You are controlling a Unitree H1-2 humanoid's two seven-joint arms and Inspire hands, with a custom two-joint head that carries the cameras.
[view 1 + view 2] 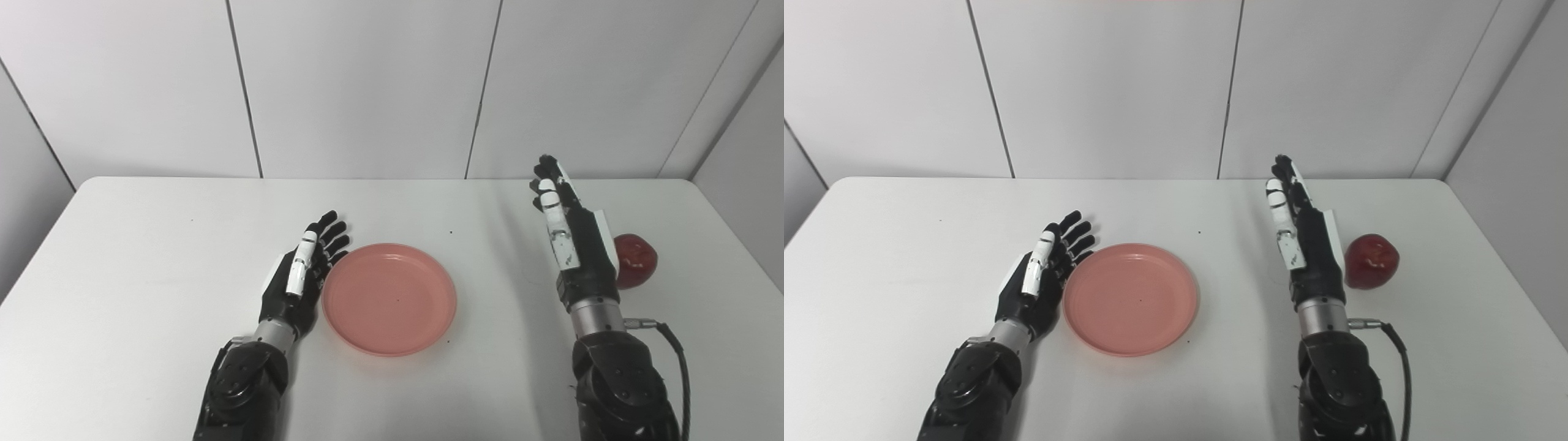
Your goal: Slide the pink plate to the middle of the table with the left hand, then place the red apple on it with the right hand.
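Note:
The pink plate [389, 298] lies flat near the middle of the white table [153, 257]. My left hand [304, 272] is open, fingers straight, its palm side against the plate's left rim. The red apple [636, 260] stands on the table at the right, also clear in the right eye view [1372, 261]. My right hand [569, 236] is open and upright, fingers stretched, just left of the apple and raised above the table; it holds nothing and partly hides the apple in the left eye view.
White wall panels [367, 86] close off the back and right sides of the table. A black cable [677, 361] loops off my right wrist. A few small dark specks dot the tabletop.

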